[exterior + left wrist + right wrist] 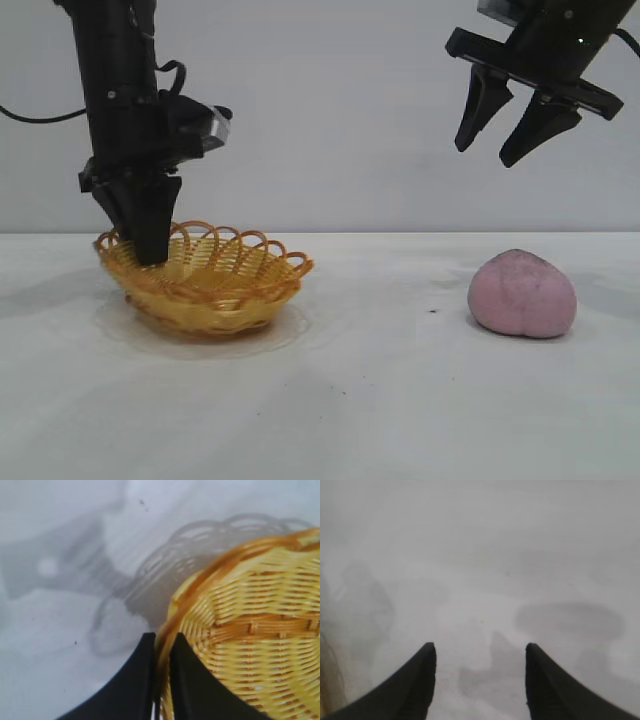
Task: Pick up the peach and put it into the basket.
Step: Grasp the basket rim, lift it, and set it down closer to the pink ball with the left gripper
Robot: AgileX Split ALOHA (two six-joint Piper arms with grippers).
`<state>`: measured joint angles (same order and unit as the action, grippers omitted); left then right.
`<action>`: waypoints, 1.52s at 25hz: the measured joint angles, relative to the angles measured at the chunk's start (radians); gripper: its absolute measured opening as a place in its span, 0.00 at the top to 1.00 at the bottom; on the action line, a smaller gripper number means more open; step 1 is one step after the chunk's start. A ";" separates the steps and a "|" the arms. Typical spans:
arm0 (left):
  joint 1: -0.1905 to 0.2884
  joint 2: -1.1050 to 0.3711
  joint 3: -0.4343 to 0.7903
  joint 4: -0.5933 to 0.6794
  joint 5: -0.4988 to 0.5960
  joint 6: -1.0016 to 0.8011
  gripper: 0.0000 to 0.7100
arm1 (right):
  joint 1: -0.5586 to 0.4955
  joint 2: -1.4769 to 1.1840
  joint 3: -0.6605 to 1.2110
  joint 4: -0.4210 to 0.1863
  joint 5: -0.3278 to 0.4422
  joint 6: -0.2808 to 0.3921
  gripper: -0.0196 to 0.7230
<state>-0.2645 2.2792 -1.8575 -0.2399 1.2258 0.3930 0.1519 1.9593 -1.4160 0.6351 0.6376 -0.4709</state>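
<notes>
The dusty pink peach [522, 293] lies on the white table at the right. The yellow-orange wicker basket [225, 290] sits at the left. My left gripper [150, 255] is down at the basket's left rim and is shut on that rim; in the left wrist view the gripper [162, 639] has the rim of the basket [250, 630] pinched between its two black fingers. My right gripper [487, 152] hangs open and empty high above the table, up and slightly left of the peach. In the right wrist view the gripper [480, 652] shows bare table and a sliver of the basket at the lower left edge; the peach is out of that view.
The white table [380, 400] spreads between basket and peach, with a small dark speck [432, 311] left of the peach. A plain grey wall stands behind.
</notes>
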 joint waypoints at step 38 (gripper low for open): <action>-0.043 -0.354 0.728 -0.640 -0.572 -0.178 1.00 | 0.000 0.000 0.000 0.006 -0.005 -0.008 0.52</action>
<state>-0.3077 1.9250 -1.1299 -0.8800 0.6535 0.2147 0.1519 1.9593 -1.4160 0.6408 0.6322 -0.4794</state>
